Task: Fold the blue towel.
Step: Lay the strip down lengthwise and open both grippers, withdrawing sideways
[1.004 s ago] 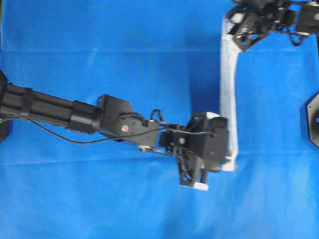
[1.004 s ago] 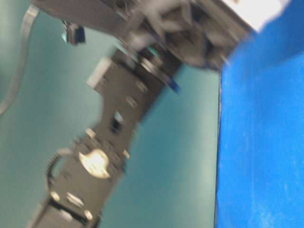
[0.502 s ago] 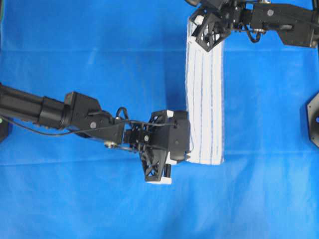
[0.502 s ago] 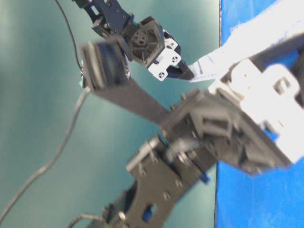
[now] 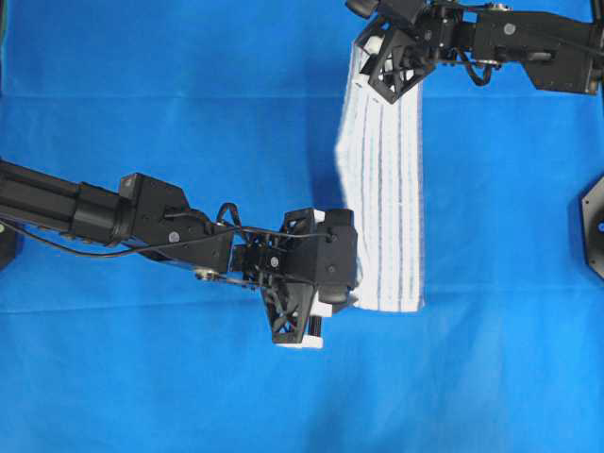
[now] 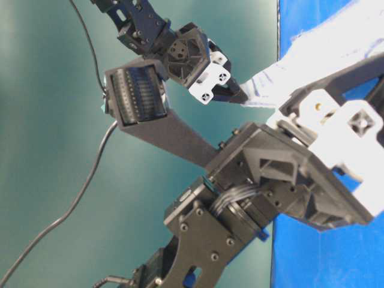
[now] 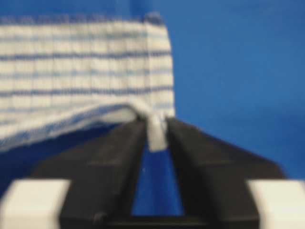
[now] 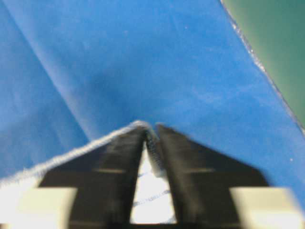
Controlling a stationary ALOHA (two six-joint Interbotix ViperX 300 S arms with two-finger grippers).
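Observation:
The blue towel (image 5: 389,208), white with thin blue stripes, lies as a long narrow band on the blue covering. At the towel's near left corner my left gripper (image 5: 351,291) holds a pinch of cloth between its nearly closed tips (image 7: 156,131); the striped towel (image 7: 81,67) spreads out beyond them. My right gripper (image 5: 366,49) is at the far left corner, and a bit of hem sits between its close-set tips (image 8: 151,136), with white towel (image 8: 152,195) under the jaws. In the table-level view the towel (image 6: 324,54) stretches away from my right gripper's tips.
The plain blue covering (image 5: 170,113) spans the whole table. A black arm base (image 5: 593,226) sits at the right edge. The covering's far edge (image 8: 267,76) meets a green floor close to the right gripper. A cable (image 6: 78,198) hangs at the left.
Both grippers carried the towel's edge leftward over the last second, widening the band. In the last half second the arms barely moved and the towel's left edge bulged outward.

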